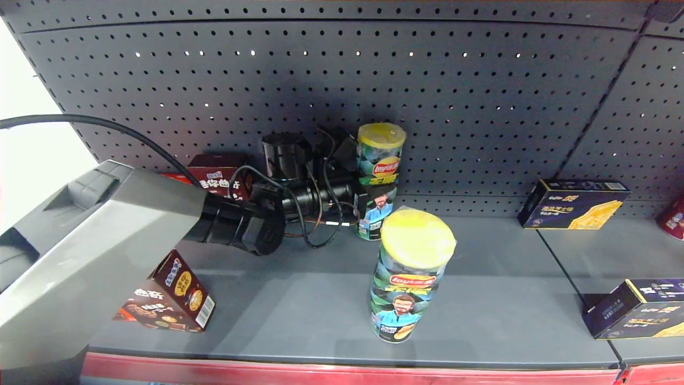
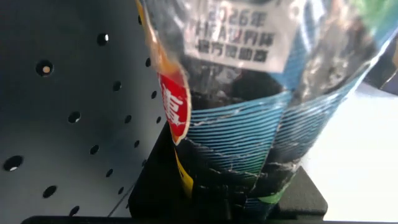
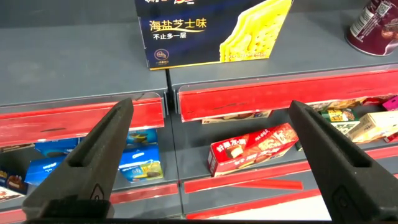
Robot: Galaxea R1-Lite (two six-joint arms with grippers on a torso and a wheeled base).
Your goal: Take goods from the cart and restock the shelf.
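Observation:
A chip can (image 1: 380, 160) with a yellow lid stands upright at the back of the grey shelf (image 1: 507, 305), against the pegboard. My left gripper (image 1: 364, 202) comes in from the left and is shut on the lower half of this chip can. In the left wrist view the plastic-wrapped chip can (image 2: 249, 124) sits right at the camera. A second, matching can (image 1: 411, 275) stands free nearer the shelf's front edge. My right gripper (image 3: 211, 106) hangs open with nothing between its fingers, in front of a red shelf edge (image 3: 261, 93).
Brown cookie boxes lie at the left front (image 1: 171, 297) and left rear (image 1: 222, 179). Dark blue boxes rest on the right (image 1: 574, 203) (image 1: 636, 307), with a red can (image 1: 674, 216) at the far right. Lower shelves hold a red box (image 3: 255, 146) and blue packs (image 3: 137, 165).

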